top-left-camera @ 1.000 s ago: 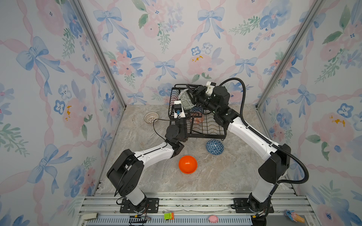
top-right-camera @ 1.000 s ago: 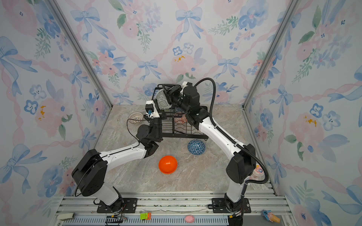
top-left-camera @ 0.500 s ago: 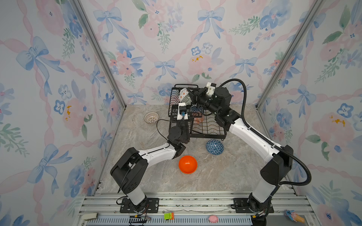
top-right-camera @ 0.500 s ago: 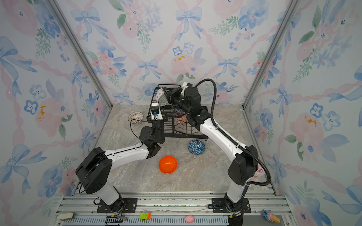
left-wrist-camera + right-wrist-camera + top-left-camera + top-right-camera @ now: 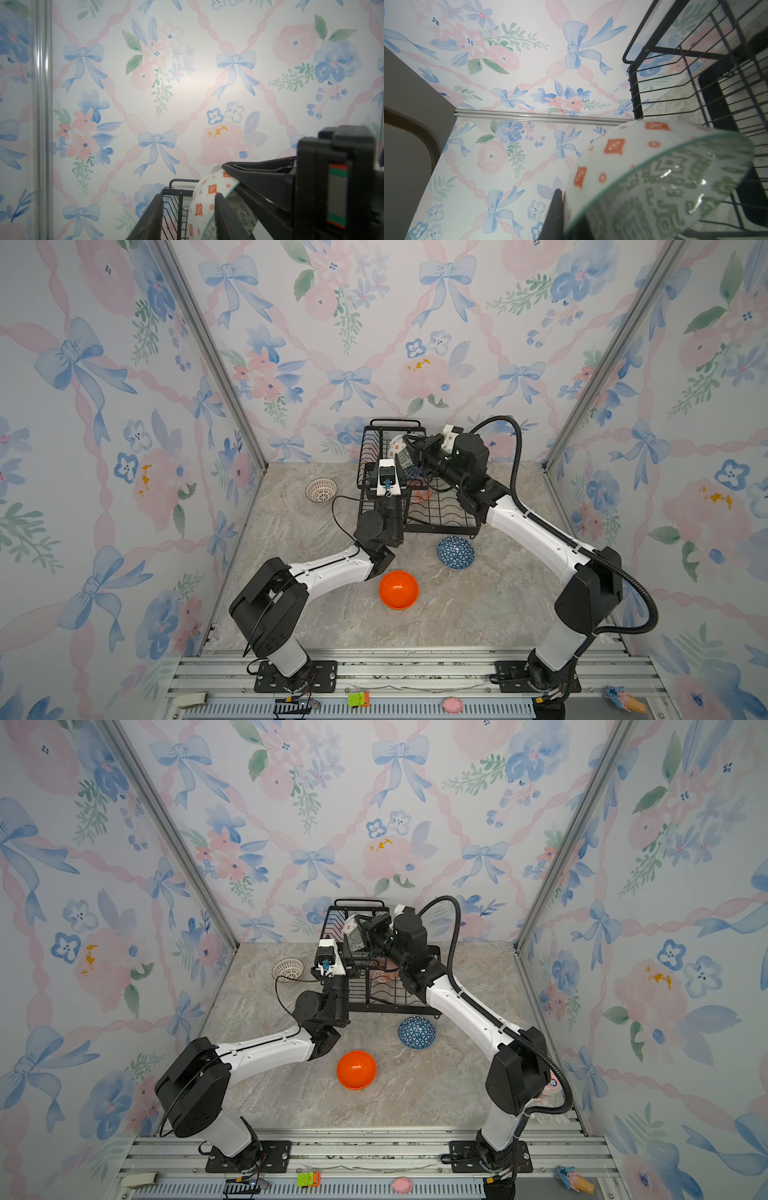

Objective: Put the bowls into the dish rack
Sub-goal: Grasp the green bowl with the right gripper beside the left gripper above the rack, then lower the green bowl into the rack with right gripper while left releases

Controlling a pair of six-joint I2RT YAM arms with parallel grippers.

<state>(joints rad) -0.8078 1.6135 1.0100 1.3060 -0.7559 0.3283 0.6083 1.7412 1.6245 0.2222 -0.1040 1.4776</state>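
Progress is partial: my right claw (image 5: 413,446) grips a patterned bowl (image 5: 664,182) over the rack (image 5: 368,452), my left claw (image 5: 188,197) stands open by it, and lattice bowl (image 5: 321,490), blue bowl (image 5: 455,552) and orange bowl (image 5: 398,590) wait on the table (image 5: 478,605).

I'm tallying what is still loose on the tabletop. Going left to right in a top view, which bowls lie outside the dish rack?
white lattice bowl → plain orange bowl → dark blue geometric bowl
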